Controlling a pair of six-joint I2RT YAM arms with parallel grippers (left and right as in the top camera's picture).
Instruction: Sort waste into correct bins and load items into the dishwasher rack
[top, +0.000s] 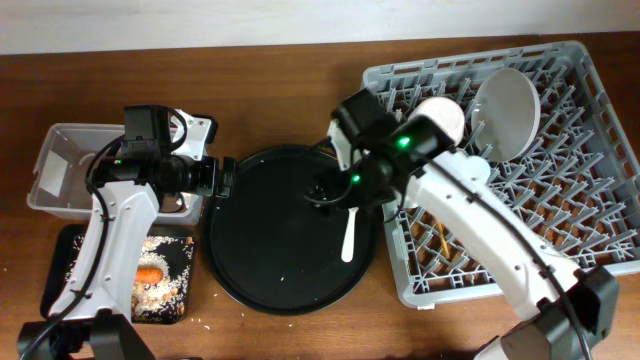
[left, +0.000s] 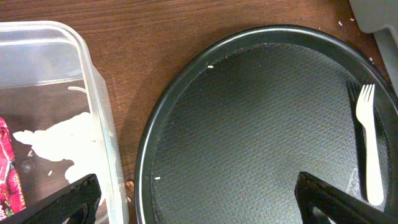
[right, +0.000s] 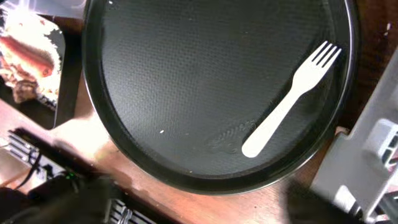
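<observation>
A white fork (top: 350, 238) lies on the right side of the large round black tray (top: 290, 290). It also shows in the left wrist view (left: 368, 143) and the right wrist view (right: 289, 99). My left gripper (left: 199, 199) is open and empty, spanning the clear tub's wall (left: 93, 81) and the round tray's left rim. The tub (top: 60, 140) holds white tissue (left: 62, 140) and a red wrapper (left: 7, 168). My right gripper (right: 199, 208) is open and empty over the round tray, near the fork. The shallow black tray (top: 60, 260) holds a carrot (top: 150, 274) and rice.
The grey dishwasher rack (top: 590, 90) stands at the right and holds a white bowl (top: 507, 110), a cream cup (top: 447, 115) and a thin stick (top: 445, 240) on its floor. Its corner shows in the right wrist view (right: 373, 143). A few rice grains lie on the round tray.
</observation>
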